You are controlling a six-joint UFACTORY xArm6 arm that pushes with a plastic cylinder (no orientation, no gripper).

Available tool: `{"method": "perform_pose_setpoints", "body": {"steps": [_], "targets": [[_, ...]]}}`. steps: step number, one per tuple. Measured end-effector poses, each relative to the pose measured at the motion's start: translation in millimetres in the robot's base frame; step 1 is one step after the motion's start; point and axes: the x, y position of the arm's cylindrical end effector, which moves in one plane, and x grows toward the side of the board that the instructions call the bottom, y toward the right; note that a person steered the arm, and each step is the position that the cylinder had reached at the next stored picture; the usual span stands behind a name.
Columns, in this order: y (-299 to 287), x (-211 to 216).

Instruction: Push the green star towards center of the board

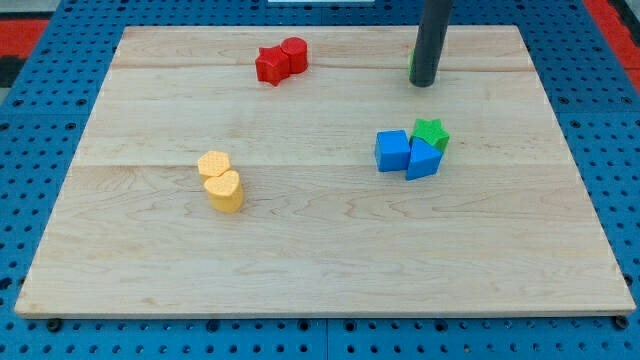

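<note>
- Board: pale wooden top, lying on a blue pegboard surround; it carries all the blocks.
- My tip: lower end of a dark rod, resting near the view's top, right of centre. It has no jaws, so there is nothing to spread or pinch; it touches none of the coloured blocks in the middle cluster.
- Green sliver: a narrow green edge shows just at the rod's left side, mostly hidden by it; its shape cannot be made out.
- Green star: the task's block, right of the board's centre, well below my tip in the view. It sits against the upper side of a blue block.
- Blue blocks: a cube-like one to the left and a wedge-like one just below the star, both touching or nearly so. They lie between the star and the centre, so a straight leftward push would likely drag them along.
- Red blocks: two pieces pressed together near the view's top, left of my tip, well apart from the task.
- Yellow blocks: two pieces, one just below the other, left of centre.
- Judgement: my tip appears to stand above and slightly left of the star; to send it centreward, the tip would need to come round to the star's right side first.
</note>
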Motion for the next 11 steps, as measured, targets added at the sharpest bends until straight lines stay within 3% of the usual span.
{"method": "perform_pose_setpoints", "body": {"steps": [1, 2, 3, 5, 6, 11], "targets": [[4, -1], [45, 7], [80, 50], [81, 144], [67, 155], [-5, 97]]}}
